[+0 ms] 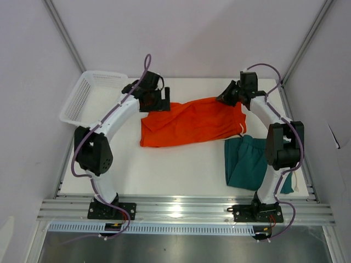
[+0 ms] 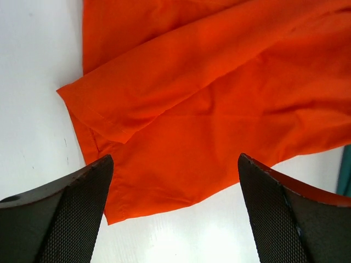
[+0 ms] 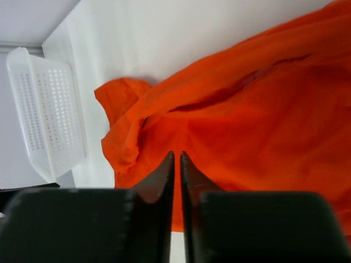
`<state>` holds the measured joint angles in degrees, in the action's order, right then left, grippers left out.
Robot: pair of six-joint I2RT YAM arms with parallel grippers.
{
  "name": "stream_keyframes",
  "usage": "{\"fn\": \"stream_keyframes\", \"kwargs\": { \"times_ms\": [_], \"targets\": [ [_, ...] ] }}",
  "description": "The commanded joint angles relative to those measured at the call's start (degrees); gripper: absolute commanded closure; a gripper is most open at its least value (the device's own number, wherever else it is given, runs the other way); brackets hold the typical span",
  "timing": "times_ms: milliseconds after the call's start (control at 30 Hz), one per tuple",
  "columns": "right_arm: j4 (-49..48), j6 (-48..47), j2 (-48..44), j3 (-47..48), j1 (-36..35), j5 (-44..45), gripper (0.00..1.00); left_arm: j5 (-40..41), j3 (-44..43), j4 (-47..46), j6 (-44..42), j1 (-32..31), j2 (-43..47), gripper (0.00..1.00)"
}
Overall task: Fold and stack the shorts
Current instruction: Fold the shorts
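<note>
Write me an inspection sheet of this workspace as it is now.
surface: white table, no stains seen.
job's things: bright orange fabric shorts spread unfolded, far middle; dark teal-green fabric shorts bunched at right, partly under the right arm; not stacked.
clutter: white mesh plastic basket, far left corner.
grippers: left gripper open over the orange hem; right gripper nearly shut at the orange fabric, grip unclear.
cables: purple cables along both arms.
surroundings: white walls; metal rail at near edge.
</note>
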<state>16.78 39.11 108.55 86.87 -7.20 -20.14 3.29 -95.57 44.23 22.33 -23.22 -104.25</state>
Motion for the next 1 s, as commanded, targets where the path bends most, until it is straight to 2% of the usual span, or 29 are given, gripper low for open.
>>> {"fn": "stream_keyframes", "kwargs": {
  "times_ms": [0, 167, 300, 467, 633, 700, 967],
  "targets": [
    [-2.2, 0.2, 0.4, -1.2, -1.4, -0.7, 0.95, 4.2, -1.1, -1.9, -6.6, -2.8, 0.5, 0.04],
    [-3.9, -0.4, 1.9, -3.9, -4.2, -0.2, 1.00, 7.3, -0.4, -6.9, -13.2, -6.5, -1.9, 0.04],
    [-4.3, -0.9, 3.5, -5.0, -5.4, -0.4, 1.00, 7.0, -0.3, -11.6, -19.9, -6.4, -5.2, 0.05],
    [-7.0, -1.3, 3.4, -9.7, -8.3, -0.2, 1.00, 6.2, -4.0, -11.4, -29.0, -6.2, -10.9, 0.08],
    [-13.1, -1.1, 1.8, -16.5, -10.2, 0.2, 1.00, 9.4, -10.2, -8.9, -31.4, -6.1, -17.7, 0.12],
    [-18.1, -0.7, 1.7, -21.4, -11.1, -0.7, 1.00, 9.2, -10.2, -11.2, -31.8, -6.0, -19.1, 0.14],
    [-20.4, -0.7, 2.7, -24.0, -11.3, -0.8, 1.00, 8.6, -9.4, -13.3, -31.8, -6.1, -19.9, 0.17]
  ]
}}
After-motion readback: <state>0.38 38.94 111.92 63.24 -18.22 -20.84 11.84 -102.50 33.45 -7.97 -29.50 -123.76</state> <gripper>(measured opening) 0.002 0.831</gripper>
